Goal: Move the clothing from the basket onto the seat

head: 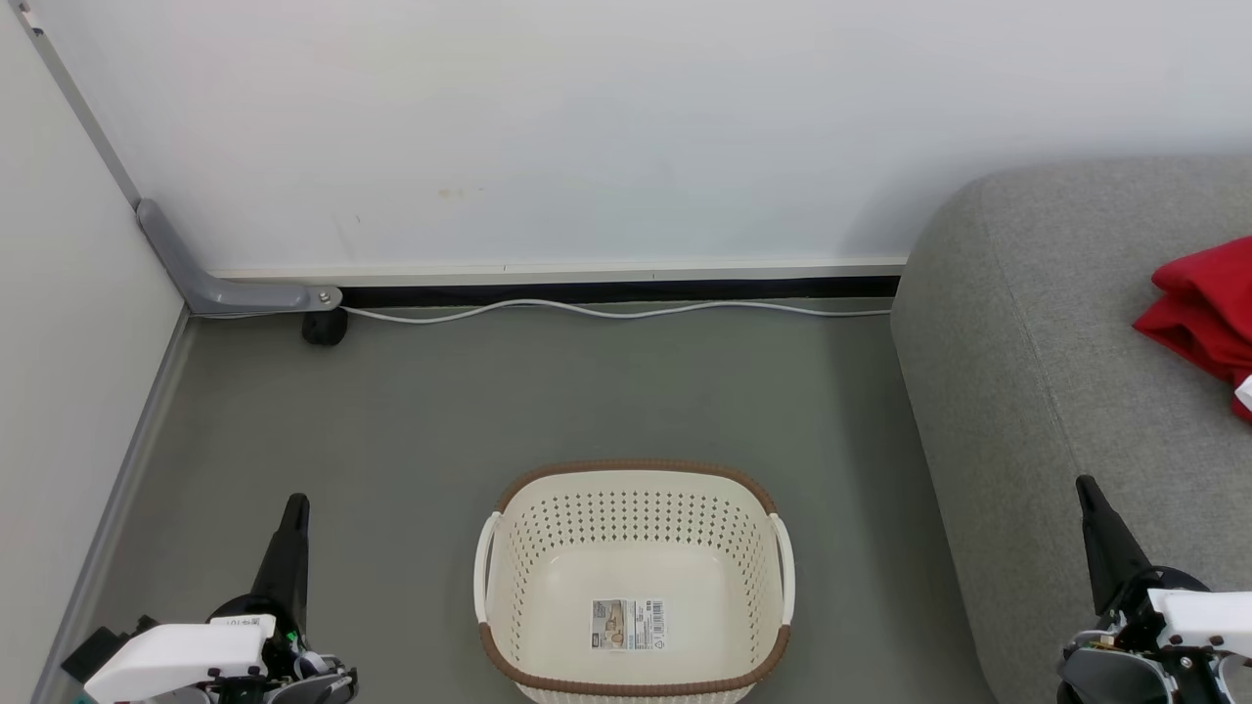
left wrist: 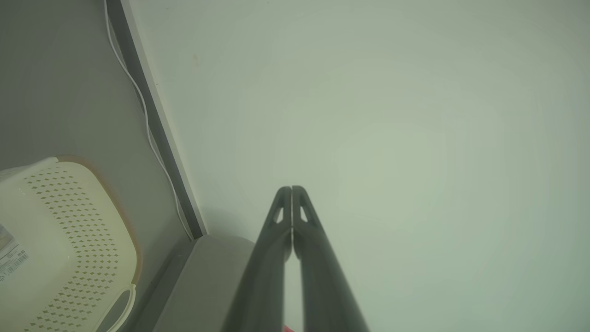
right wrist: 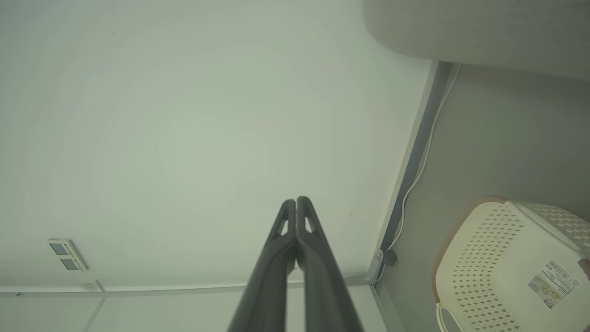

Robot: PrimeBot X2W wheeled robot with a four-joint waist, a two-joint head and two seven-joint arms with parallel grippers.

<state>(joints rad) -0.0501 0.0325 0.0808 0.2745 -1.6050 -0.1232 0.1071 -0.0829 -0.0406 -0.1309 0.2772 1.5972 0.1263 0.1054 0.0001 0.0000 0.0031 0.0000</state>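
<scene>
Bright red clothing [head: 1205, 308] lies bunched on the light grey seat [head: 1056, 372] at the right edge of the head view. The cream basket [head: 634, 494] with its brown rim stands on the floor in the lower middle; inside it I see just its label sticker [head: 627, 625]. My left gripper [head: 293, 504] is at the lower left, shut, well left of the basket. My right gripper [head: 1084, 484] is shut at the lower right, over the seat's front. Both wrist views show the fingers pressed together with nothing between them, left gripper [left wrist: 291, 188], right gripper [right wrist: 295, 199], and part of the basket [left wrist: 69, 221] [right wrist: 488, 244].
A white wall runs behind the grey floor [head: 489, 391], with a white cable [head: 606, 311] along the skirting. A grey bracket [head: 210, 284] and a small black foot [head: 324, 328] sit in the left corner, where a side wall closes the space.
</scene>
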